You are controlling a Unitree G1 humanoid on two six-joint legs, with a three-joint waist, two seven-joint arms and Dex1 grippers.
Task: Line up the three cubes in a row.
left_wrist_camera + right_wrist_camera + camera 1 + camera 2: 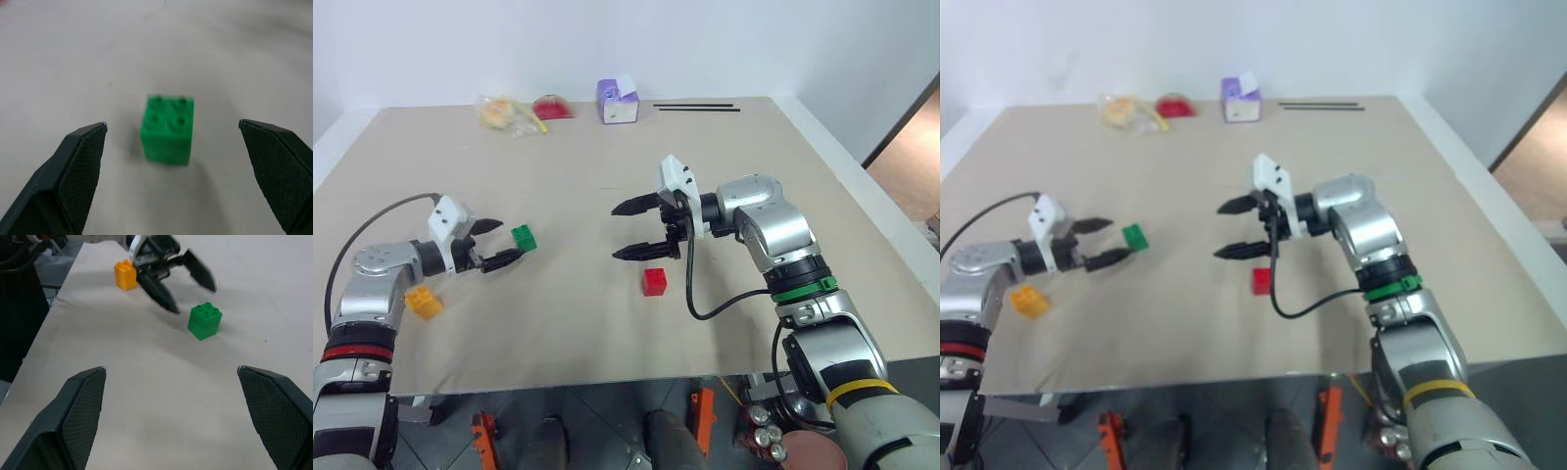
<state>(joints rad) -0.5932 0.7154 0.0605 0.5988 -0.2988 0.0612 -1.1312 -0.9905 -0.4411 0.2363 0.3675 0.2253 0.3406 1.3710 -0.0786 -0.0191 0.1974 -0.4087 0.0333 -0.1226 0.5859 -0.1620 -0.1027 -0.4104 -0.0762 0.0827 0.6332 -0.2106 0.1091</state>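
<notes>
green cube sits just beyond the wide-open, empty left gripper.

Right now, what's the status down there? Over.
Left gripper open, fingers either side of green cube, not touching. Right gripper open, empty, above red cube. Yellow cube off to the left, cubes not lined up. Nothing in the way.

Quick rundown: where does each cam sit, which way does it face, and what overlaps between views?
Left eye, right eye: on the head, looking forward and down over the table; both arms show, with red cube under the right gripper.
Left wrist: looks along its open fingers at the green cube.
Right wrist: looks across the table at the left gripper, green cube and yellow-orange cube.
Shared: the green cube shows in all four.
</notes>
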